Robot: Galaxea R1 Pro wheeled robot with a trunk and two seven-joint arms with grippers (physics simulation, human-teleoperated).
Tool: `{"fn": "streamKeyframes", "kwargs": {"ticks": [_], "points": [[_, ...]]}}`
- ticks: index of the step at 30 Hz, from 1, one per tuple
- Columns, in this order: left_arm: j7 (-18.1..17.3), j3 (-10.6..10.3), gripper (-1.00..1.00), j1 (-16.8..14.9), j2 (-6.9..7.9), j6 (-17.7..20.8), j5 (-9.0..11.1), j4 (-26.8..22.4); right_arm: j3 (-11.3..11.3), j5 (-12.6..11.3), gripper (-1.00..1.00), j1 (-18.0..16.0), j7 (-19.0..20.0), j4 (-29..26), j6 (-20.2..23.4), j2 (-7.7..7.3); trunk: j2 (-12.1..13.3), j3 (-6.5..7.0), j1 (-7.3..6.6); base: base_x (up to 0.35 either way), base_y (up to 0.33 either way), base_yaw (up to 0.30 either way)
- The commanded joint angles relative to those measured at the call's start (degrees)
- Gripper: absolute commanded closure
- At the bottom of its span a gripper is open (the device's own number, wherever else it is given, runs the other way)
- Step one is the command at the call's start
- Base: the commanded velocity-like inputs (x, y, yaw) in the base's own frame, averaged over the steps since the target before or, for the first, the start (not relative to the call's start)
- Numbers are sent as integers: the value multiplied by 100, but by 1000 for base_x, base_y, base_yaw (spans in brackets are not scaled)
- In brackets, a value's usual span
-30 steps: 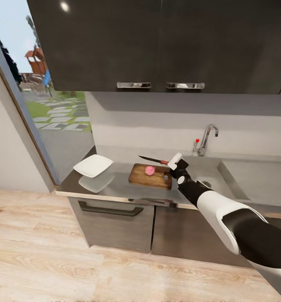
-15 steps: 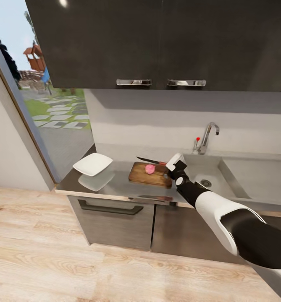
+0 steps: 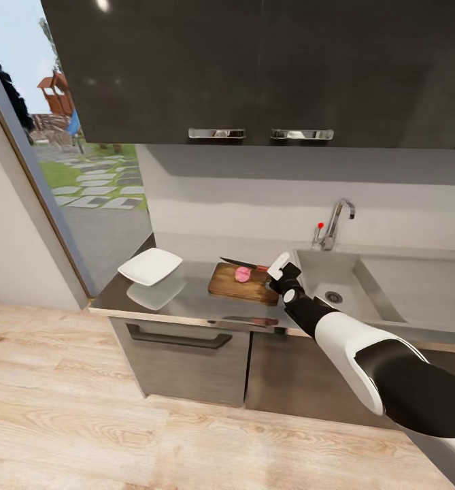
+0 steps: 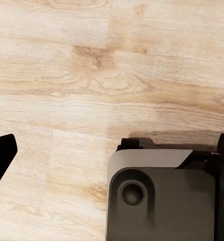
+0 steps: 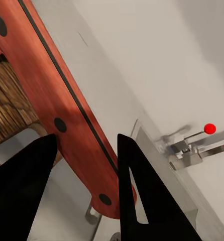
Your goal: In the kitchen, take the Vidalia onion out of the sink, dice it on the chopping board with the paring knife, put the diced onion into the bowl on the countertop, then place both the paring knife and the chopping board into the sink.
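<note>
Dark cupboards (image 3: 254,68) hung on the wall above the countertop (image 3: 186,303), and a light wooden floor (image 3: 84,422) spread out below. A tall window (image 3: 71,150) stood at the left, with a garden outside.

The grey sink (image 3: 363,286) sat at the right of the countertop, with a shiny tap (image 3: 336,221) and a small red knob (image 3: 319,225) behind it. The sink basin looked bare apart from its drain.

The robot's right arm (image 3: 349,340) reached from the lower right up to the countertop. Its right gripper (image 3: 276,267) was at the right end of the chopping board (image 3: 244,284), and its fingers were closed on the red handle of the paring knife (image 3: 244,264). In the right wrist view, the handle (image 5: 67,115) ran between the two dark fingers (image 5: 137,191). The dark blade pointed left, over the far edge of the board.

The white bowl (image 3: 150,267) lay at the left end of the countertop, well apart from the board.

The brown board lay flat between the bowl and the sink. The onion (image 3: 243,274) looked like a small pink lump sitting on the middle of the board, just under the knife.

The left wrist view looked down at the floor (image 4: 112,75) and a grey part of the robot (image 4: 162,196). Dark finger tips (image 4: 1,155) showed at both sides, wide apart, so the left gripper was open.
</note>
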Motion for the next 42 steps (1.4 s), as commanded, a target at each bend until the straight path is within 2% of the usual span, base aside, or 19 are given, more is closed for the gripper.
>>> {"fn": "streamKeyframes", "kwargs": {"ticks": [1, 4, 7, 10, 19, 22, 29, 33, 34, 39, 42], "points": [[5, -49, -100, -11, -4, -42, 57, 25, 14, 18, 100, -7, -28, 12, -9, 1, -9, -10, 2, 0, 0, 0], [5, -49, -100, -11, -5, -42, 57, 25, 14, 18, 100, -7, -27, 11, -14, 1, -9, -10, 2, 0, 0, 0], [-27, -40, -100, -2, -1, -30, 57, 16, -23, -69, 100, -106, -27, -88, -112, 95, -9, -10, 2, 0, 0, 0], [-25, -40, -100, -2, 0, -36, 57, 17, -26, -65, 100, -204, -27, -186, -115, 92, -9, -10, 2, 0, 0, 0], [-30, -40, -100, -2, 3, -42, 58, 17, -52, -50, 100, -183, -44, -477, -348, 376, -9, -10, 2, 0, 0, 0], [-30, -40, -100, -2, 3, -42, 57, 17, -49, -51, 100, -183, -30, -480, -357, 367, -9, -10, 2, 0, 0, 0], [-30, -40, -100, -2, 10, -42, 59, 17, -52, -52, 100, -183, 143, -472, -355, 250, -9, -10, 2, 0, 0, 0], [-30, -40, -100, -2, 12, -42, 57, 17, -71, -52, 100, -183, 274, -485, -336, 120, -9, -10, 2, 0, 0, 0], [-30, -40, -100, -2, 9, -42, 57, 17, -90, -57, 100, -183, 1355, -492, -331, -155, -9, -10, 2, 0, 0, 0], [-28, -40, -100, -2, 5, -42, 57, 17, -292, -100, 100, -183, 1502, -500, -318, -395, -9, -10, 2, 0, 0, 0], [-29, -40, -100, -2, 5, -42, 57, 17, -341, -107, 100, -183, 1514, -501, -317, -536, -9, -10, 2, 0, 0, 0]]}}
